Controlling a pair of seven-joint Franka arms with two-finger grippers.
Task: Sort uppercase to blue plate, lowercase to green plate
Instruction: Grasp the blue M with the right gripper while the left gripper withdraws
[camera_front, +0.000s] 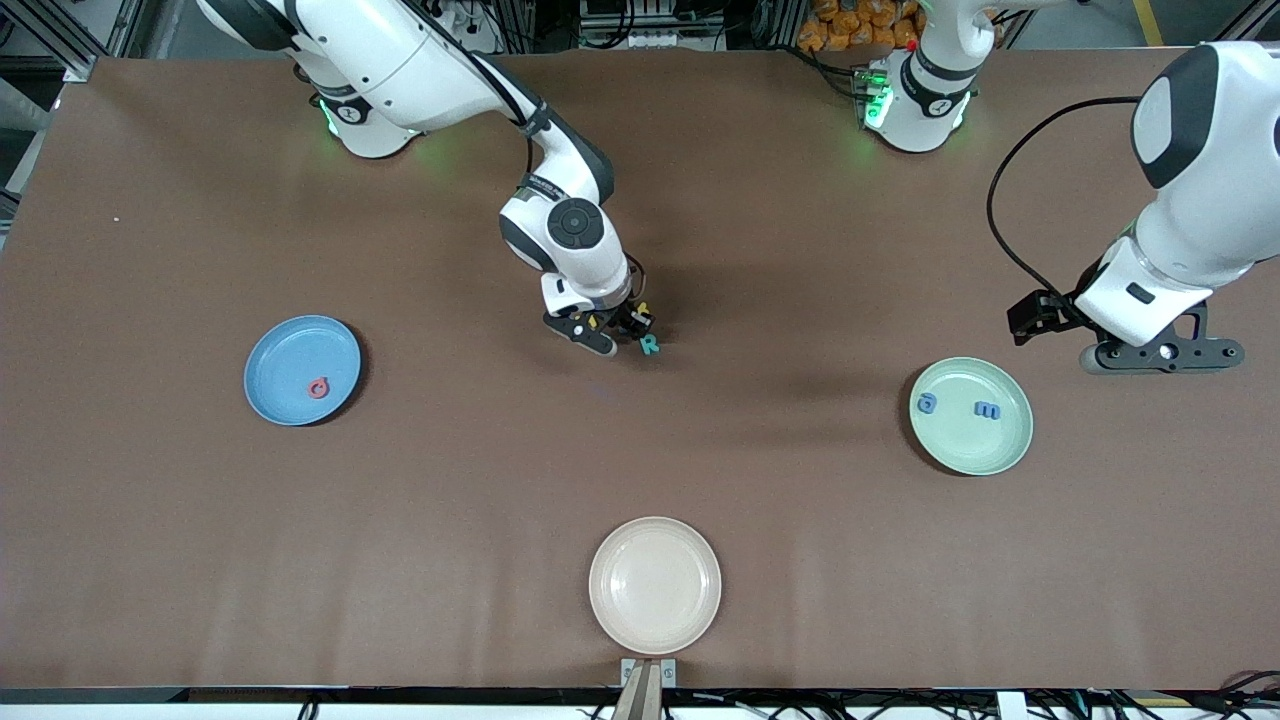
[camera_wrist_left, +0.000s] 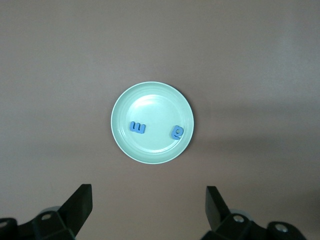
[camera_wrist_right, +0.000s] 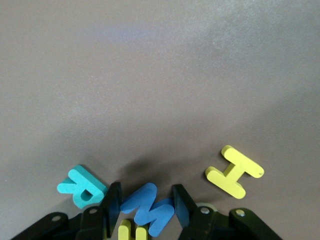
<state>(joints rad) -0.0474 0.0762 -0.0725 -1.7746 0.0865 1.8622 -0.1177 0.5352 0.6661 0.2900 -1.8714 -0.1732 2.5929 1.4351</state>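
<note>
Brown table (camera_front: 400, 560); metal framing, cables along robots' edge.

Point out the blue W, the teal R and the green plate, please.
blue W (camera_wrist_right: 148, 207): right wrist view, on its middle strokes, between the right gripper's fingers.
teal R (camera_wrist_right: 81, 186): right wrist view, on its top face.
green plate (camera_wrist_left: 152, 152): left wrist view, on its bare inner rim.
</note>
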